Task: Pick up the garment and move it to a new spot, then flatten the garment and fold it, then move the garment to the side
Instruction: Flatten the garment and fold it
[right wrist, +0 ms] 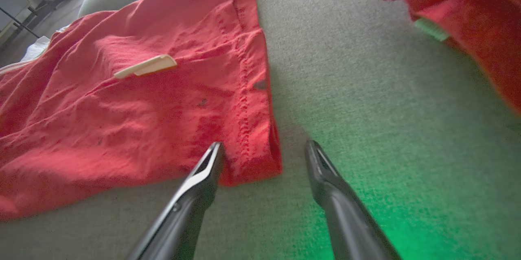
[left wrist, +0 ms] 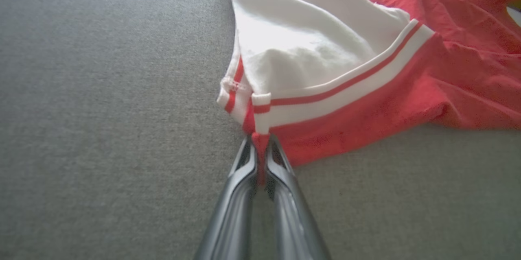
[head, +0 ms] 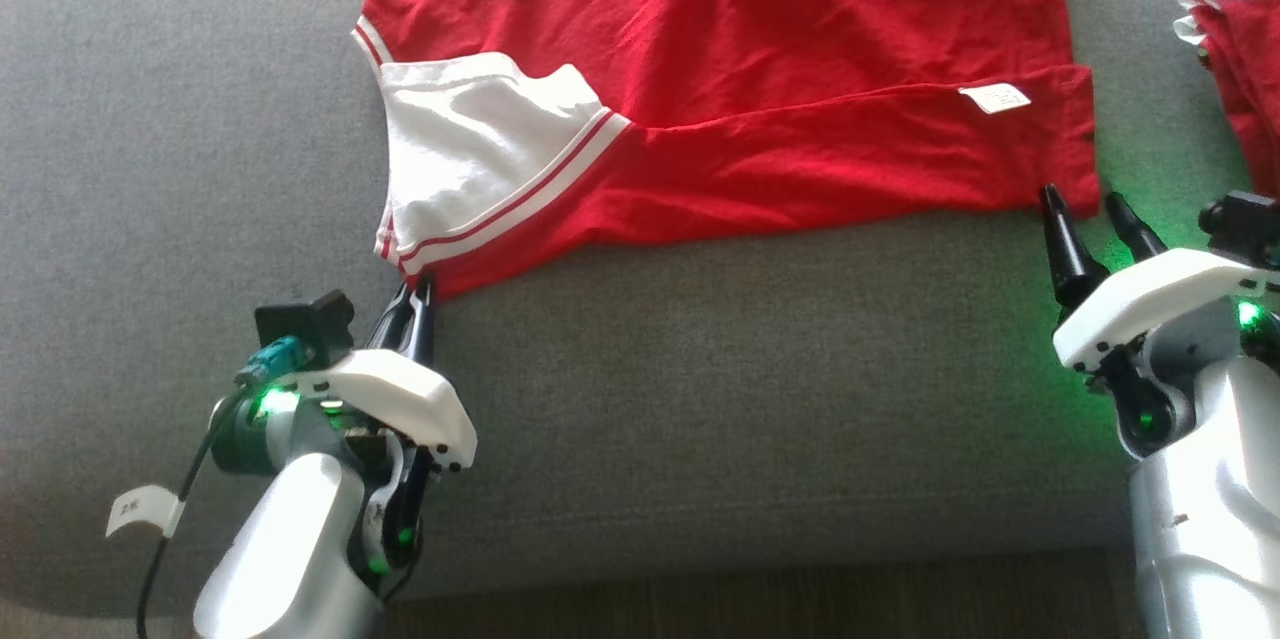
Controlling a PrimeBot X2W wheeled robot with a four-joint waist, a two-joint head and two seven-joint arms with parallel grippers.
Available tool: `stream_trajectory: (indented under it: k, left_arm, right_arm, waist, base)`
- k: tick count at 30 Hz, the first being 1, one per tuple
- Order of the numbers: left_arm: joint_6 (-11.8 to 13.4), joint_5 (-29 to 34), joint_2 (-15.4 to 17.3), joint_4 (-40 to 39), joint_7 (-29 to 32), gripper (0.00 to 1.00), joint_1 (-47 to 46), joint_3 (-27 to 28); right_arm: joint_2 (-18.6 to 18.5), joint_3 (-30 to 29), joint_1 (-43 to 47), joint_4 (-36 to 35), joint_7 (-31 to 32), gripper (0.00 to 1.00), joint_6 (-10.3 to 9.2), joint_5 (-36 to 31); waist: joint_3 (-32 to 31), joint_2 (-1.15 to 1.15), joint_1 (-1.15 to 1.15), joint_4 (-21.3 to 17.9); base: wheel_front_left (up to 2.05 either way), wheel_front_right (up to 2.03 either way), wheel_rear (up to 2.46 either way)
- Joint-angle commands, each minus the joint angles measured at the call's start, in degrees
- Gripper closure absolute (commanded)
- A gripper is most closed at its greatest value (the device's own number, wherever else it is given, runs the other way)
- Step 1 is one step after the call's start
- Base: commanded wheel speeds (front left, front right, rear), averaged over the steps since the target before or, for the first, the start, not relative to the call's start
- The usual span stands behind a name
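The garment (head: 720,89) is a red shirt with a white, red-striped sleeve, spread over a grey cushion. My left gripper (head: 420,294) is shut on the near left corner of the garment (left wrist: 325,89), and a red tip of cloth shows pinched between the two fingers of that gripper (left wrist: 260,146). At the near right corner of the garment (right wrist: 163,109), my right gripper (head: 1085,204) stands open. One finger of the right gripper (right wrist: 264,148) lies against the hem and the other rests on the bare cushion. A white label (head: 995,97) sits near that corner.
A second red and white cloth (head: 1235,69) lies at the far right of the cushion (head: 700,399), also seen as a red cloth (right wrist: 460,16) in the right wrist view. The cushion's front edge runs along the bottom, with dark floor (head: 800,599) beyond it.
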Motion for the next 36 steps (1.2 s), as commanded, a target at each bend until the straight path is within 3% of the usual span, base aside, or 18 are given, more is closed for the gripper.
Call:
stream_trajectory:
  k: [1,3,4,5,10,17,27,36]
  left_arm:
    - [-0.1,-0.1,0.9,-1.9,0.1,1.0,-0.8,1.4]
    - [-0.1,-0.2,1.1,-2.3,0.1,1.0,-0.8,1.4]
    - [-0.1,-0.2,1.2,-2.5,0.1,1.0,-0.7,1.3]
    - [-0.2,-0.2,1.3,-2.6,0.1,1.0,-0.7,1.3]
    - [-1.3,-0.8,3.0,-4.1,0.7,1.0,0.1,1.2]
    - [-1.0,-0.9,7.2,-9.4,3.4,1.0,4.0,1.6]
    - [1.8,-1.8,10.5,-20.3,8.6,1.0,12.6,1.5]
    - [4.6,-3.3,11.8,-26.9,12.6,1.0,20.8,0.9]
  right_arm:
    - [0.7,1.0,-1.5,-1.3,0.7,0.0,-0.01,-0.4]
    - [1.1,1.3,-1.8,-0.8,1.6,0.53,-0.01,-0.6]
    - [1.2,1.6,-1.8,-0.7,1.8,0.9,-0.01,-0.7]
    - [1.3,1.9,-1.8,-0.6,2.1,1.0,-0.01,-0.8]
    - [1.3,2.1,-0.5,-2.3,2.9,1.0,-0.01,-0.6]
    - [-2.1,4.6,3.5,-7.3,4.3,1.0,-0.01,1.9]
    - [-5.0,3.9,11.9,-13.4,8.4,1.0,-0.01,5.5]
    - [-5.3,1.7,18.3,-17.9,11.0,1.0,-0.01,6.1]
  waist:
    - [0.1,0.0,0.0,0.1]
    - [0.0,0.0,0.0,0.1]
    - [0.0,0.0,0.0,0.1]
    - [-0.1,0.0,0.0,0.1]
    - [-1.0,0.0,0.0,-0.2]
    - [-3.4,0.0,0.0,-0.7]
    - [-6.5,0.0,0.0,-0.8]
    - [-7.1,0.0,0.0,-1.5]
  base:
    - [0.0,0.0,0.0]
    - [0.0,0.0,0.0]
    - [0.0,0.0,0.0]
    - [0.0,0.0,0.0]
    - [0.0,0.0,0.0]
    - [0.0,0.0,0.0]
    - [0.0,0.0,0.0]
    - [0.0,0.0,0.0]
